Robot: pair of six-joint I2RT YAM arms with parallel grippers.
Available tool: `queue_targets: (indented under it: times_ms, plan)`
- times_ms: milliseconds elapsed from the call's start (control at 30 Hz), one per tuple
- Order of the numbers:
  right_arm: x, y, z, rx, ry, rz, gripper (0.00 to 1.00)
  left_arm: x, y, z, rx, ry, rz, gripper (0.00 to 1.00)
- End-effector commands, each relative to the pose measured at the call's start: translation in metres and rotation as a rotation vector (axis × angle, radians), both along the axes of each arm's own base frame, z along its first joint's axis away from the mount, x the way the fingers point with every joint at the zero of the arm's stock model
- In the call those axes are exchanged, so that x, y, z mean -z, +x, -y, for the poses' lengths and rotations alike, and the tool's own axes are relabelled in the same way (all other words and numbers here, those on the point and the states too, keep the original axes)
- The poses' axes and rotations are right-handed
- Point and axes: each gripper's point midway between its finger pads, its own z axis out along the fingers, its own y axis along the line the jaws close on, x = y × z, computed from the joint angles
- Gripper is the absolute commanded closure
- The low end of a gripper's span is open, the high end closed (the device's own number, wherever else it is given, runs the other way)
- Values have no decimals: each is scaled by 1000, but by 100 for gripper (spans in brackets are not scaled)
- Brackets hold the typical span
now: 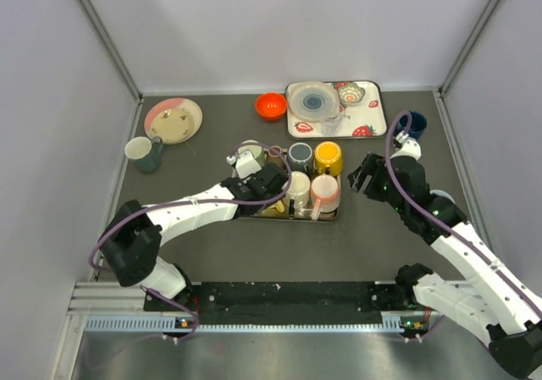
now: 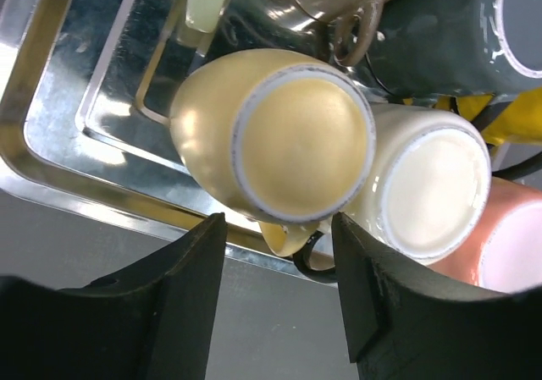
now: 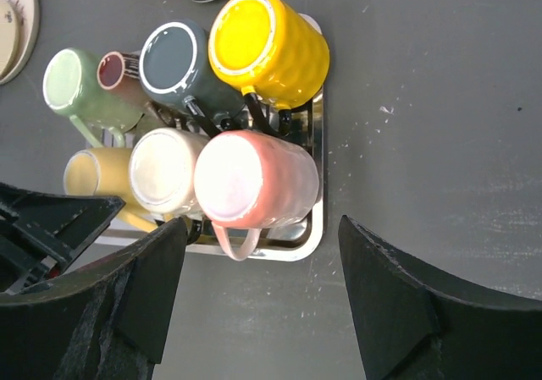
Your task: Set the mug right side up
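Stretching wide, the dark grey table (image 1: 212,253) carries it all, folks. On the biggest movers: the left arm (image 1: 186,211) reaches in over the steel tray (image 1: 296,218), and the right arm (image 1: 449,228) hangs off to the tray's right above bare tabletop.

Down to the tray: it is packed tight with mugs. The yellow mug (image 3: 267,46) and dark grey mug (image 3: 178,63) sit along the far side, the pink mug (image 3: 254,181) and cream mug (image 3: 165,168) along the near side.

And there's our target: the pale yellow mug (image 2: 288,134) sits bottom-up at the tray's near-left corner, foot ring facing the left wrist camera, leaning against the cream mug, with its handle pointing at the near rim.

The left gripper (image 2: 275,228) hovers at its near side, fingers partly open, one on either side of the handle and gripping nothing. The right gripper (image 3: 262,228) is splayed apart, empty, looking down on the pink mug's handle.
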Motion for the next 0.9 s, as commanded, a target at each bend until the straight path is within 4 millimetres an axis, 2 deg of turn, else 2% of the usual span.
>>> queue_targets:
  times_ms: [0, 233, 367, 500, 600, 733, 867]
  plan:
    - [-12, -1, -10, -34, 44, 35, 28, -2, 8, -12, -61, 13, -3, 43]
    - [-3, 0, -11, -37, 38, 16, 28, 2, 1, -35, -24, 58, -23, 53]
    - [-1, 0, -13, -39, 46, 9, 28, 5, -6, -44, 54, 89, -42, 51]
    - [0, 1, -13, -37, 49, 10, 28, -3, -4, -51, 114, 125, -14, 44]
    - [1, 2, -14, -39, 48, 9, 28, -7, -1, -51, 167, 147, 4, 40]
    - [3, 1, -15, -41, 48, 3, 28, -2, 0, -49, 227, 193, -3, 39]
    - [7, 1, -13, -38, 42, -4, 28, 6, -2, -44, 272, 195, -21, 42]
